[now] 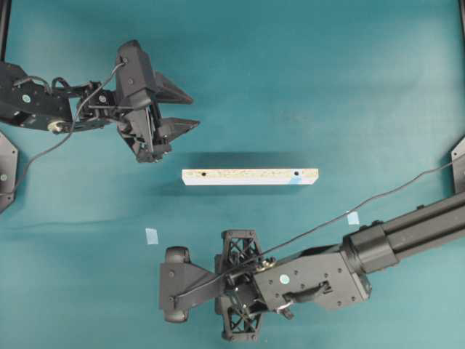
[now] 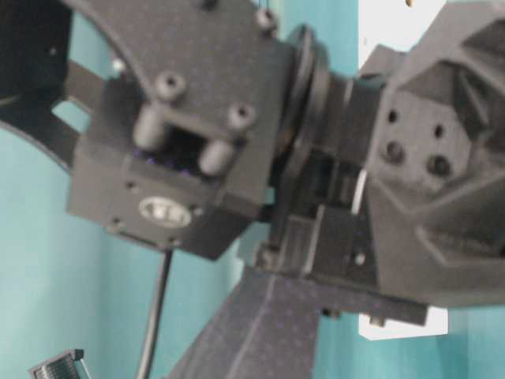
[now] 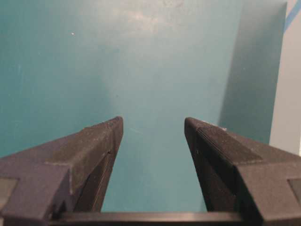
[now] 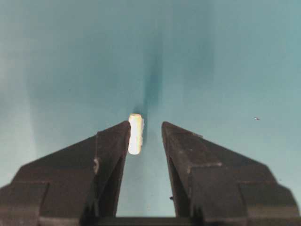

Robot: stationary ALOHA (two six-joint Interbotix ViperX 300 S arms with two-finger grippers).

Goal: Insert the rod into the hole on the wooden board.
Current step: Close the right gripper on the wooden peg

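Right gripper (image 4: 145, 134) parted around the rod (image 4: 135, 133), lying on the table (image 4: 225, 70) beside one fingertip, ungrasped; left gripper (image 3: 153, 129) wide apart

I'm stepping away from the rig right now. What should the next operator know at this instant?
Left pincer: open, empty, above bare table near the board's unmarked end.
Right pincer: open, lowered around the rod; the rod lies by one finger with a gap to the other, so it is not gripped yet.
Wooden board: flat mid-table, untouched. The hole sits at the end with the blue mark and is empty.
Done: right arm lined up on the rod.
Left: close on the rod, lift it, carry it to the marked hole, and push it in.
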